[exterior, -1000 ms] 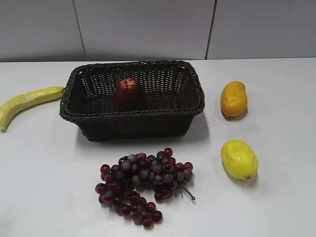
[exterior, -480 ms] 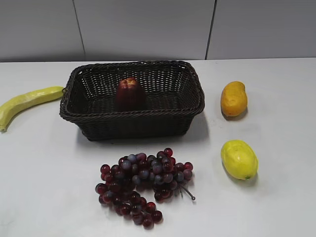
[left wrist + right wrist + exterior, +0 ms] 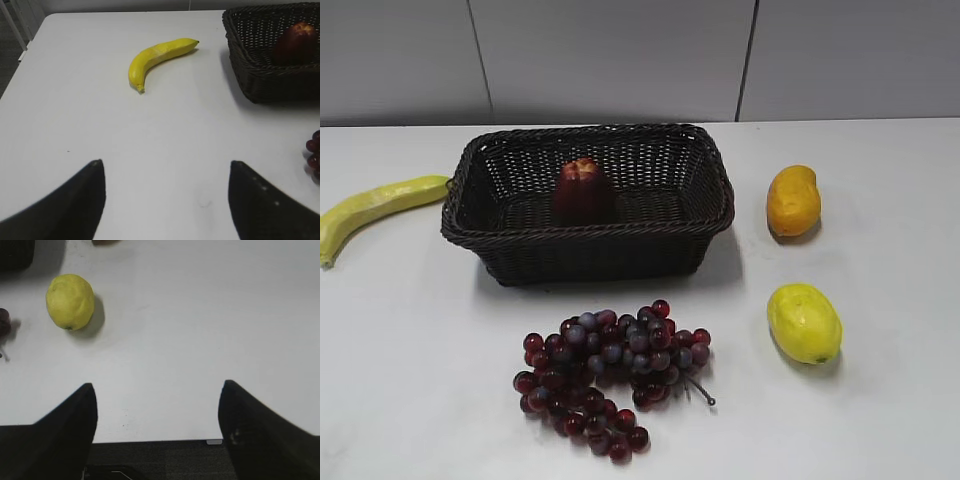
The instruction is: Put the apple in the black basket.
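Observation:
The dark maroon apple (image 3: 582, 188) sits inside the black wicker basket (image 3: 705, 222) at the back middle of the table. In the left wrist view the apple (image 3: 295, 42) shows inside the basket (image 3: 250, 80) at the top right. My left gripper (image 3: 165, 167) is open and empty above bare table, well in front and to the left of the basket. My right gripper (image 3: 157, 390) is open and empty above the table's front edge. Neither gripper shows in the exterior view.
A banana (image 3: 375, 208) lies left of the basket, also in the left wrist view (image 3: 157, 56). A bunch of red-purple grapes (image 3: 605, 370) lies in front of the basket. An orange-yellow mango (image 3: 793, 200) and a yellow fruit (image 3: 804, 322) lie to the right; the yellow fruit shows in the right wrist view (image 3: 70, 301).

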